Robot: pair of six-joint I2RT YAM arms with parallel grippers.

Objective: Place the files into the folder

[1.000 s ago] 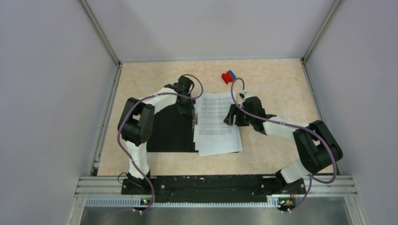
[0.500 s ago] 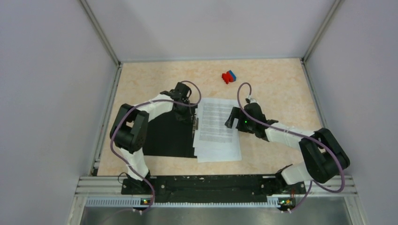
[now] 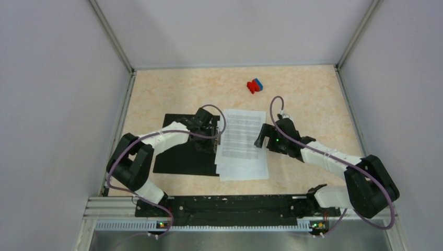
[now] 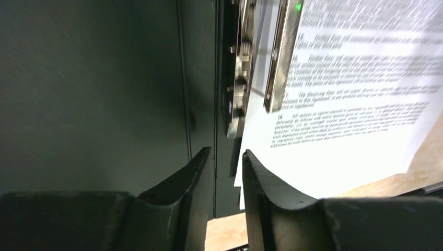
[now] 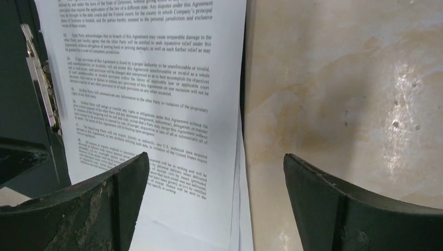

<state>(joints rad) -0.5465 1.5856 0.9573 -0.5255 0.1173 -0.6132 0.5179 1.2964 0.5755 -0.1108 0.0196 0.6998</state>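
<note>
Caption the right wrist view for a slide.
Open right end effector straddles the files' right edge, with the metal clip of the folder along their left side and table on the right.

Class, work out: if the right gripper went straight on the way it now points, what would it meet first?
Probably the right edge of the papers. The open right gripper straddles it, one finger over paper, one over bare table; depth is unclear.

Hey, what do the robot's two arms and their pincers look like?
The left arm and right arm both have white links between bulky black joints, each trailed by a looping purple cable. A small green light glows near the right wrist. The left pincer and right pincer have black, curved, tapering fingers; the right's look scuffed.
</note>
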